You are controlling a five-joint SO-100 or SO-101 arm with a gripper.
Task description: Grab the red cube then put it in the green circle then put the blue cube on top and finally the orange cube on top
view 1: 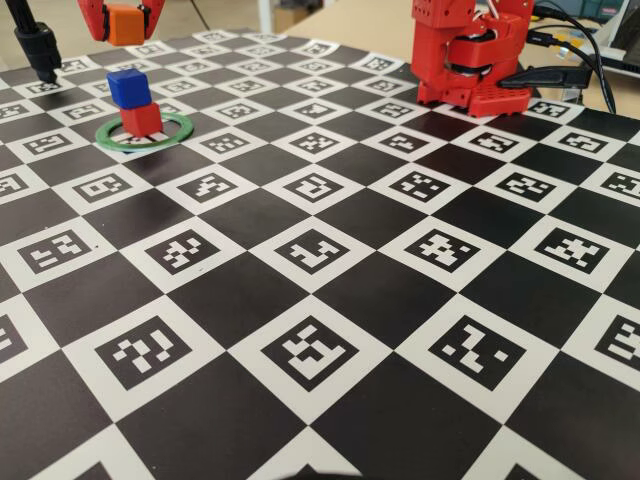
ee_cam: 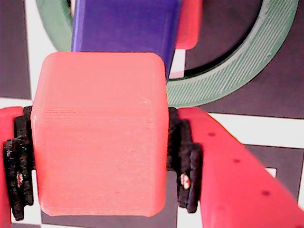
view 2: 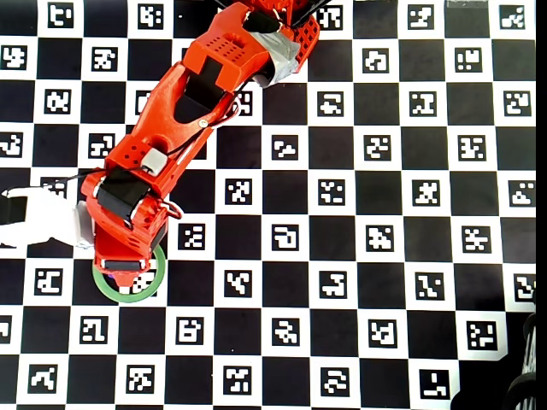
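My gripper (ee_cam: 99,156) pinches the orange cube (ee_cam: 99,137), matte with rounded edges, above the stack. On the checkered worktop (view 1: 330,330), the blue cube (view 1: 129,87) sits atop the red cube (view 1: 141,119) inside the flat ridged green circle (view 1: 176,132)

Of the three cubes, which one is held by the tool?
The orange cube, clamped in the tool above the stack; the blue cube rests on the red cube.

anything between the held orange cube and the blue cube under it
Nothing: in the fixed view, only open air separates the orange cube in the jaws from the blue cube.
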